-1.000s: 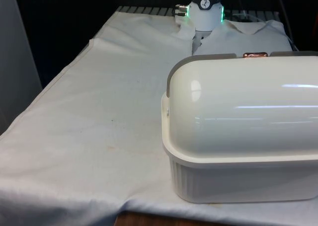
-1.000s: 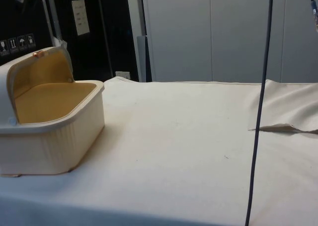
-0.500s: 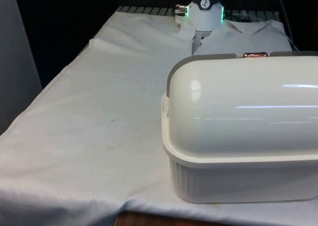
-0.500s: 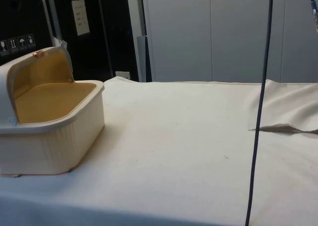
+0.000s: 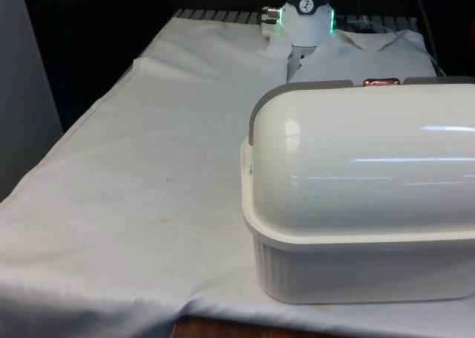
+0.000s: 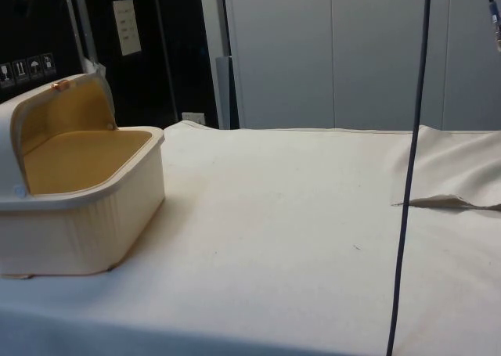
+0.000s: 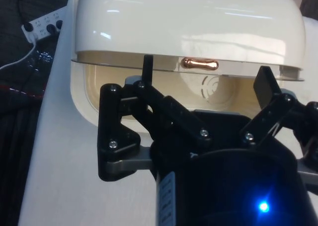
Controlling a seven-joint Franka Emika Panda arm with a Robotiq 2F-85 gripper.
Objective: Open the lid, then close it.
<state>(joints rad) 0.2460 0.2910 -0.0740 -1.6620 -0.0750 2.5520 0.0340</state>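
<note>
A cream bread box [image 5: 356,264] stands at the front view's right, its back to that camera. Its domed lid [image 5: 371,152] is rolled up and back, with the copper handle [image 5: 381,82] at the top rear edge. In the side view the box [image 6: 86,223] shows a yellowish open inside under the raised lid [image 6: 43,109], handle [image 6: 57,84] on top. In the wrist view my gripper [image 7: 205,72] is open, its black fingers [image 7: 147,69] spread wide, facing the lid's [image 7: 189,22] front edge. The copper handle [image 7: 198,64] shows between the fingertips, untouched.
The robot's base [image 5: 306,18] stands at the table's far end behind the box. A dark cable [image 6: 407,176] hangs down in the side view, near a fold in the cloth [image 6: 450,202]. A power strip [image 7: 42,22] lies beyond the table's edge.
</note>
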